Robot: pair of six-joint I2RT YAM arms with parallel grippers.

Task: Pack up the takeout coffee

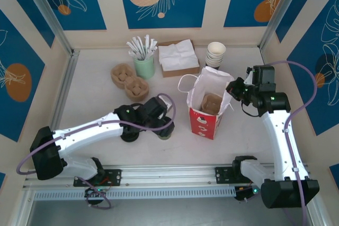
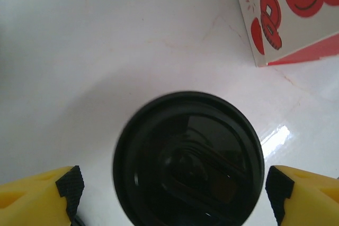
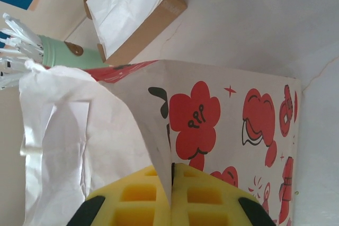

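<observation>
A: Here's the left gripper [image 2: 172,191], hanging right over the takeout coffee [image 2: 188,157], a small paper cup with dark olive-green sides and a round black plastic lid. Its yellow fingers are spread wide on either side of the lid and don't touch it.

B: The cup stands upright on the white table [image 2: 106,35], near the tall red-and-white paper bag [image 1: 205,124] but apart from it.

A: And the right gripper [image 3: 172,194]?

B: Pinched together on the bag's top edge, holding the mouth open, I'd say.

A: How will that cup handle?

B: Thin paper walls, likely to dent. If it's filled, it has some heft and could slosh. The lid looks glossy and slippery. I'd grip the sides just beneath the lid rim, where it's stiffest, gently, and keep it upright.
</observation>
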